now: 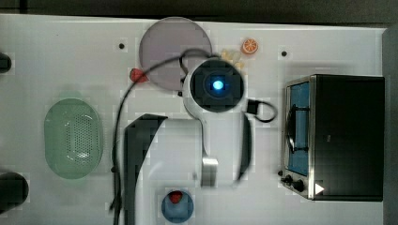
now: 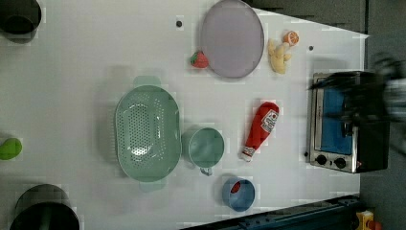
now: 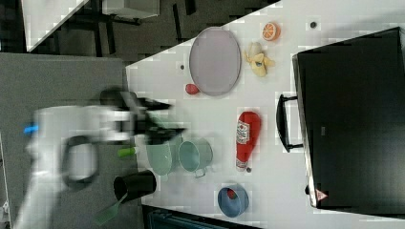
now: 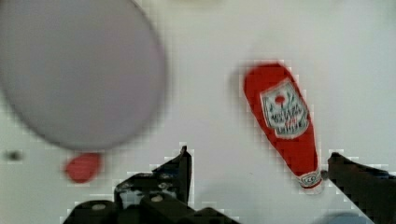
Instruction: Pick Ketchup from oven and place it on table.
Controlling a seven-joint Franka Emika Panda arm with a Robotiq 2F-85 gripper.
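table: we count one white tabletop (image 2: pixel 95 57), a few small dark holes in it
oven: one, black box with silver front and blue glass door (image 2: pixel 342 122), at the left view's right edge; door looks shut, handle (image 3: pixel 282 123) sticking out toward the bottle in the right view
arm: one white arm (image 1: pixel 216 93), blurred in the left view and right view
plate: one grey oval plate (image 2: pixel 232 38), near the table's far edge in the left view
colander: one pale green colander (image 2: pixel 146 132), with a handle at each end
dark cups: we count two dark round containers (image 2: pixel 19 17) at the left view's left edge, top and bottom; the right view shows one with a green tool in it
mug: one green mug (image 2: pixel 206 147), just beside the colander
ketchup: one red bottle (image 2: pixel 261 128) lying flat on the table, out of the oven, between mug and oven, touching neither
ketchup axis: long axis runs roughly up-down in the left view, slightly tilted; white cap points to the left view's bottom, fat base toward the plate; label faces up
bowl: one blue bowl (image 2: pixel 238 193) with something red inside, near the cap end
gripper: one (image 4: pixel 259 179), fingers (image 4: pixel 180 170) spread wide with nothing between them, above the bottle's cap end in the wrist view, bottle not held
banana: one yellow piece (image 2: pixel 278 55) beside the plate
strawberry: one (image 2: pixel 199 60) just beside the plate's other side
orange slice: one (image 2: pixel 290 37), near the banana
green item: one small lime-green thing (image 2: pixel 9 148) at the left view's left edge, we cannot tell what
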